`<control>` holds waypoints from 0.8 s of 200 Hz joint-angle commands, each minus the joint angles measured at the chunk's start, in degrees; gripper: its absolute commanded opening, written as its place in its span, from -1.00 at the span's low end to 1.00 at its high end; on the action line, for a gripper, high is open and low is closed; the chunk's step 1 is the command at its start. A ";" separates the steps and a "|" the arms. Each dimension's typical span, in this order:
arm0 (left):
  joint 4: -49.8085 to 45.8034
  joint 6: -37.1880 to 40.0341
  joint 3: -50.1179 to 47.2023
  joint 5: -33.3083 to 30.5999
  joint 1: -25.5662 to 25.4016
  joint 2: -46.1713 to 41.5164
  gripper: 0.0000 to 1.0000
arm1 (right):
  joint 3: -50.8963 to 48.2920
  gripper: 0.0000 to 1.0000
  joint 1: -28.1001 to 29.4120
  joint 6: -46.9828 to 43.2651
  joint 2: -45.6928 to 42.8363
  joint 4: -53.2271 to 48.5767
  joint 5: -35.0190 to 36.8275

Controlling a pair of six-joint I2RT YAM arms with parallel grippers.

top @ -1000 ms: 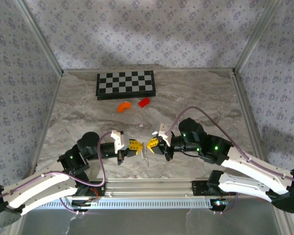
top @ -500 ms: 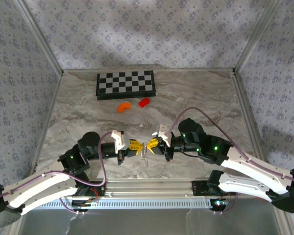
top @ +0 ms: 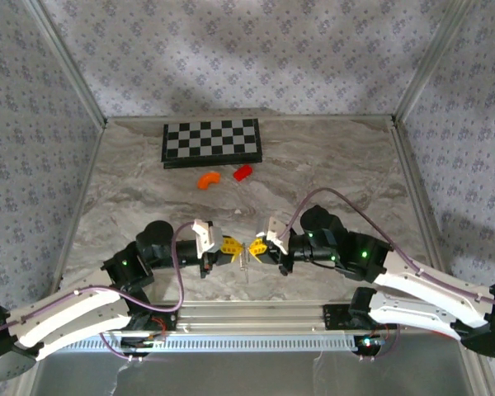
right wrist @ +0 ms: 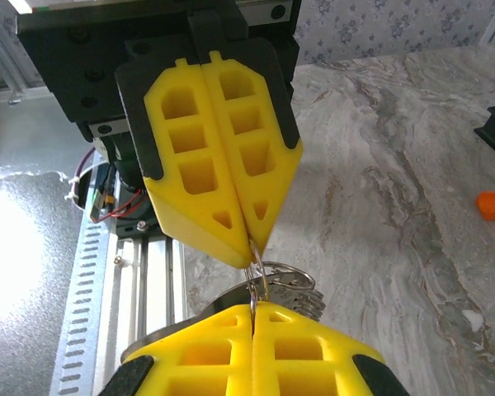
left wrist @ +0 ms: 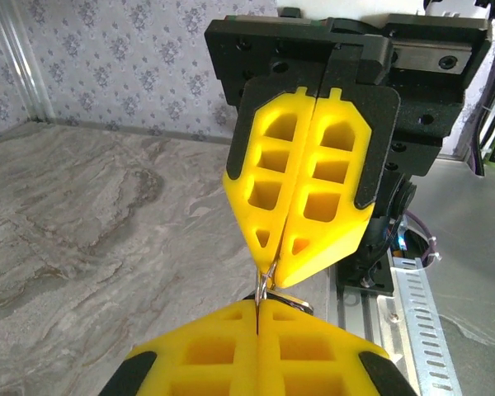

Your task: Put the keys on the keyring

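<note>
Near the table's front edge, my left gripper (top: pixel 233 247) and right gripper (top: pixel 254 247) meet tip to tip, both shut. Between them runs the keyring (top: pixel 244 251), a thin silvery wire loop. In the left wrist view my left gripper (left wrist: pixel 258 302) pinches the keyring (left wrist: pixel 265 283), which runs up into the right fingers (left wrist: pixel 313 198). A small dark piece with a silvery middle, the keys (left wrist: pixel 295 304), sits just behind. In the right wrist view my right gripper (right wrist: pixel 253 304) also grips the keyring (right wrist: pixel 258 272); the keys (right wrist: pixel 301 290) hang behind it under the left fingers (right wrist: pixel 219 165).
A checkerboard (top: pixel 212 142) lies at the back of the marble table (top: pixel 132 190). In front of it are a curved orange piece (top: pixel 208 179) and a red block (top: pixel 243 172). An aluminium rail (top: pixel 247 313) runs along the near edge, right below the grippers.
Both arms shifted slightly: the left elbow moved right, and the right wrist moved a little lower and left. The grippers stay tip to tip, shut on the loop.
</note>
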 commanded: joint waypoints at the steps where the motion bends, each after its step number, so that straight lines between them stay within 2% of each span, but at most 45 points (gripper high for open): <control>1: 3.05 -0.32 2.28 0.79 -0.07 0.35 -1.00 | -0.64 -1.00 2.06 -3.12 -0.72 2.65 0.78; 78: 4.80 -1.27 1.32 -0.41 -0.16 -0.47 -1.00 | -2.05 -1.00 6.46 -6.98 -0.79 3.94 12.33; 124: 6.84 -2.00 0.46 -1.70 -0.14 -0.20 -1.00 | -3.06 -1.00 7.62 -7.75 -1.20 4.79 14.72; 160: 7.82 -2.11 -0.07 -2.98 -0.16 -0.68 -1.00 | -3.76 -0.80 7.84 -7.27 -2.45 4.61 14.40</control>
